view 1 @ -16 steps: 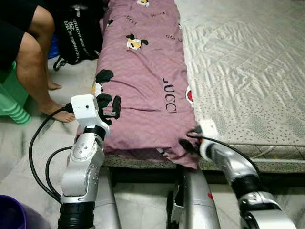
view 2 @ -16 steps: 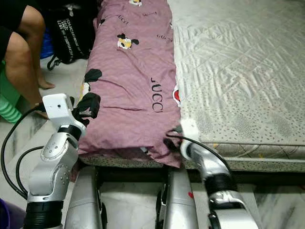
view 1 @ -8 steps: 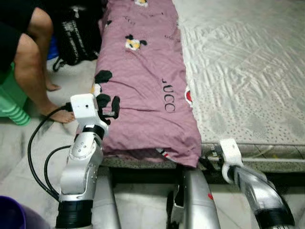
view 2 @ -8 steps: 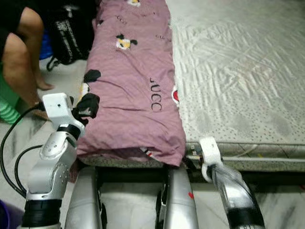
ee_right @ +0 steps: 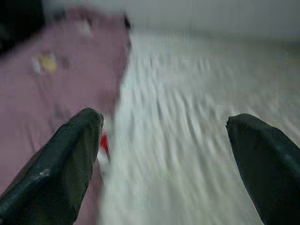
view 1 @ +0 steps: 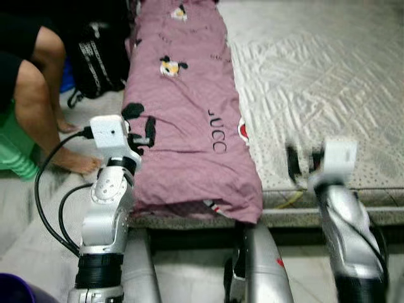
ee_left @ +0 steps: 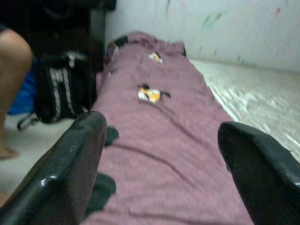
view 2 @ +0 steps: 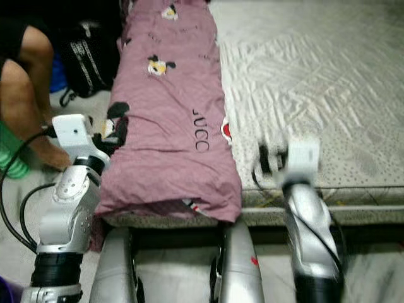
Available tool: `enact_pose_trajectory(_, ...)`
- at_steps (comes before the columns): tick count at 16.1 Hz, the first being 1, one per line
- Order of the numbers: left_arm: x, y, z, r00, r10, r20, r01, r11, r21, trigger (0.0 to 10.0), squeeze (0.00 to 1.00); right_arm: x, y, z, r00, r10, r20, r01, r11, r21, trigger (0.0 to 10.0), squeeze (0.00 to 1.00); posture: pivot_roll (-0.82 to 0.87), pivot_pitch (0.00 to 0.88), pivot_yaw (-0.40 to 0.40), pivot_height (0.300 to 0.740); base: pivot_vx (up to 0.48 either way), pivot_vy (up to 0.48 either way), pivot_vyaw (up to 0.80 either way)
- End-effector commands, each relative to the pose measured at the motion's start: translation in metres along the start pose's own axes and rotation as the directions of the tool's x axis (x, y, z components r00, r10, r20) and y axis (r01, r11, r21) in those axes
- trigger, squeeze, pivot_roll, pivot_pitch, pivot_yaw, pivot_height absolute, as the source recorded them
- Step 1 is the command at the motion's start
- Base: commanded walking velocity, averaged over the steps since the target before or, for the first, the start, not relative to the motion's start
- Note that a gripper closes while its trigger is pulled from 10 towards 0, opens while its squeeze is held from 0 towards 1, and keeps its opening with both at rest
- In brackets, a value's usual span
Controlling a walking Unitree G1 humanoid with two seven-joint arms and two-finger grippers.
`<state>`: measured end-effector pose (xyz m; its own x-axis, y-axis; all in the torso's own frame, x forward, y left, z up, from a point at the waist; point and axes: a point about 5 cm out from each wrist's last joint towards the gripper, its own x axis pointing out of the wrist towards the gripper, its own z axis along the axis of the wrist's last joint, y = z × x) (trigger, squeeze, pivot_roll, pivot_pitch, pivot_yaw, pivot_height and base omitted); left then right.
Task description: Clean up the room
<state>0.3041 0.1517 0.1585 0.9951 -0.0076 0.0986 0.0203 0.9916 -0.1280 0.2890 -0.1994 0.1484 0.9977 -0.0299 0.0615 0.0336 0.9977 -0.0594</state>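
Now the purple blanket [view 1: 189, 120] lies between left gripper [view 1: 140, 134] and right gripper [view 1: 302, 163].

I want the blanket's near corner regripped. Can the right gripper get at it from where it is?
Probably yes. The right gripper hovers open over the mattress, beside the blanket, with nothing between them.

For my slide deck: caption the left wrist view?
Open left claw facing along a folded mauve cartoon-print quilt on the bed.

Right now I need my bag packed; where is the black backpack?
The black backpack stands on the floor at the robot's left, against the side of the purple blanket, beside a seated person's leg.
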Motion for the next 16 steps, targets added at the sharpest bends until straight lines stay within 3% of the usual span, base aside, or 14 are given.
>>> enact_pose_trajectory(1,0.002,0.005,0.002,1.0,0.018,0.013,-0.018,1.0,0.01,10.0,0.0,0.005,0.011,0.013,0.999,0.006,0.05,-0.008,0.999,0.037,10.0,0.0,0.0,0.0,0.018,0.55,0.0,0.0,0.0)
enact_pose_trajectory(4,0.005,0.005,-0.002,1.0,0.022,0.017,-0.023,1.0,0.005,10.0,0.0,0.014,0.03,0.025,0.995,0.043,0.094,-0.054,0.992,0.113,10.0,0.0,0.0,0.0,0.023,0.55,0.0,0.0,0.0)
enact_pose_trajectory(7,0.008,0.005,-0.002,0.999,0.022,0.026,-0.022,1.0,-0.002,10.0,0.0,0.02,0.028,0.031,0.99,0.026,0.139,-0.04,0.994,0.097,10.0,0.0,0.0,0.0,0.024,0.559,0.0,0.0,0.0)
enact_pose_trajectory(16,0.015,0.005,-0.003,0.999,0.021,0.047,-0.021,1.0,-0.013,10.0,0.0,0.031,0.031,0.034,0.988,-0.003,0.153,-0.016,0.993,0.121,10.0,0.0,0.0,0.0,0.02,0.669,0.0,0.0,0.0)
